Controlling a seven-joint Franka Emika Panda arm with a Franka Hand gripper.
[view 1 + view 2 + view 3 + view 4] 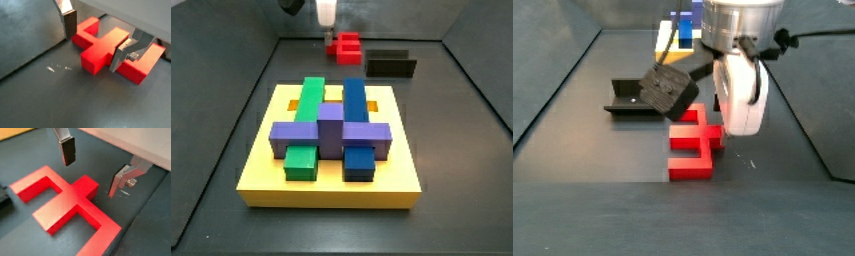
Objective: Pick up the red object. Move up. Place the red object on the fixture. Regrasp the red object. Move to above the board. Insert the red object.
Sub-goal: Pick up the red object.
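My claw point(93, 172) hangs just above the bright red plastic fork-shaped block point(67, 208), fingers spread wide and holding nothing. In both wrist views one silver finger point(69, 22) stands on one side of the block's top stub and the other finger point(130, 50) on the far side. The block lies flat on the dark floor, just beside the small black slotted fixture point(640, 97); the thick yellow slotted board point(331, 140) sits well apart. I judge the pick-up is the step in hand: I should descend squarely, centre the stub between the pads, and close only when both pads face flat red sides.
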